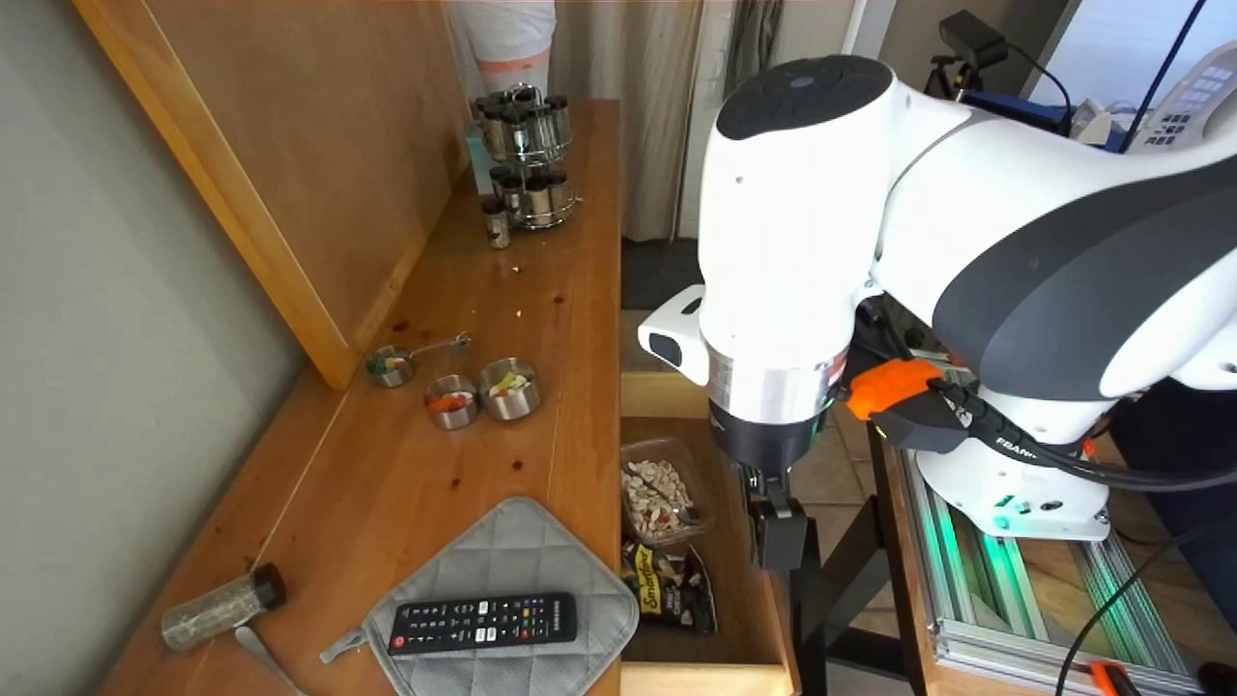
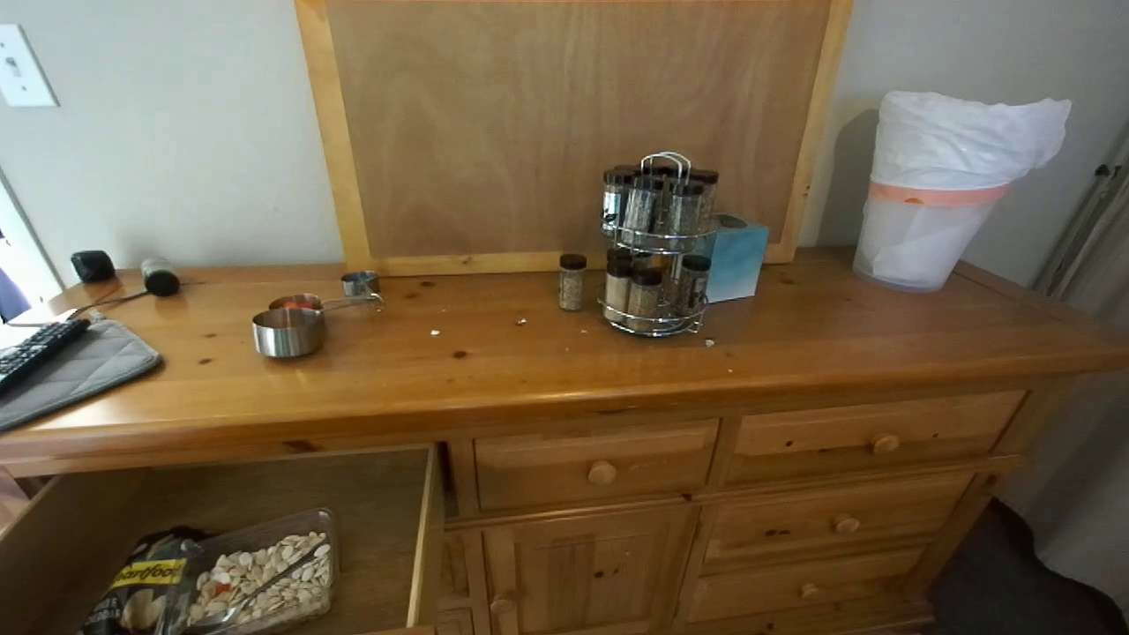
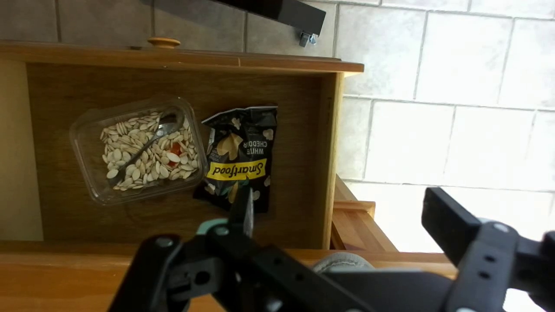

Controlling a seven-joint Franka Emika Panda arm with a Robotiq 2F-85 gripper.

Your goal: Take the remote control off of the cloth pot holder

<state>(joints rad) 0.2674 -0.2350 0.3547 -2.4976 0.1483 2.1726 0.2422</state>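
Note:
The black remote control (image 1: 483, 623) lies flat on the grey quilted pot holder (image 1: 507, 541) at the near end of the wooden dresser top. Both also show at the far left in an exterior view, the remote (image 2: 40, 348) on the pad (image 2: 110, 366), partly cut off. My gripper (image 1: 779, 541) hangs pointing down beside the dresser, over the right side of the open drawer, away from the remote. In the wrist view its fingers (image 3: 340, 199) are wide apart with nothing between them. Only a rounded corner of the pot holder (image 3: 342, 259) shows there; the remote is hidden.
The open drawer (image 1: 705, 677) holds a tub of seeds (image 1: 662, 493) and a black snack bag (image 1: 669, 585). A jar (image 1: 217, 609) lies left of the pad. Metal measuring cups (image 1: 509, 389) and a spice rack (image 1: 532, 174) stand farther along the dresser top (image 1: 406, 493).

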